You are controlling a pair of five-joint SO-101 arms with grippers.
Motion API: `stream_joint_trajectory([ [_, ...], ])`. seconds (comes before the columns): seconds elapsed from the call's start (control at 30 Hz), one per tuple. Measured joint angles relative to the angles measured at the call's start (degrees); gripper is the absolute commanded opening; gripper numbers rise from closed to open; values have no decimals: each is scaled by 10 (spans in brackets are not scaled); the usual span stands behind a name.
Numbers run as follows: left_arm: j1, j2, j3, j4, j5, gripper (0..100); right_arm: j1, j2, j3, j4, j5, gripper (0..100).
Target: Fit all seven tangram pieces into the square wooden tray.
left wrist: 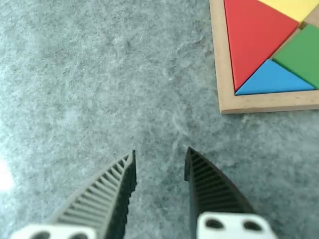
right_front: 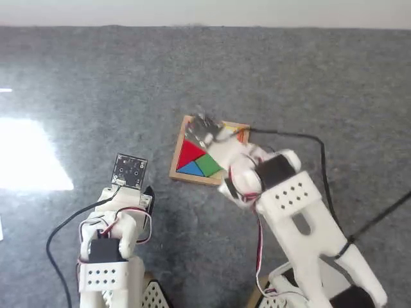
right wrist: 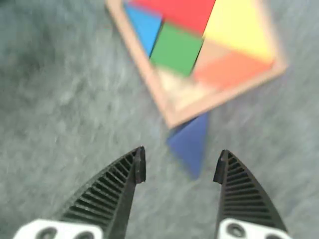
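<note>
Progress: tray (left wrist: 218,50) holds five seated pieces (left wrist: 254,35), gap remaining | dark blue triangle (right wrist: 190,142) on counter just beside tray corner | right gripper (right wrist: 180,159) fingers apart around it | left gripper (left wrist: 160,154) fingers apart, empty

Our left gripper (left wrist: 159,155) points downward, fingers slightly parted. Our right gripper (right wrist: 182,158) points downward, fingers spread wider; the right arm (right_front: 292,205) stretches forward.

No readable text, labels, numbers or signs appear on the tray (right_front: 179,156), the coloured pieces, the arms or the grey table (right_front: 96,83).
</note>
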Motion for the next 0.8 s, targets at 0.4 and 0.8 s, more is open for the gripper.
stream_joint_trajectory([
  [0.4,0,0,0,0,0,152,55,50,105,-116,-140,227],
  [0.8,0,0,0,0,0,152,38,226,110,-207,-143,227],
])
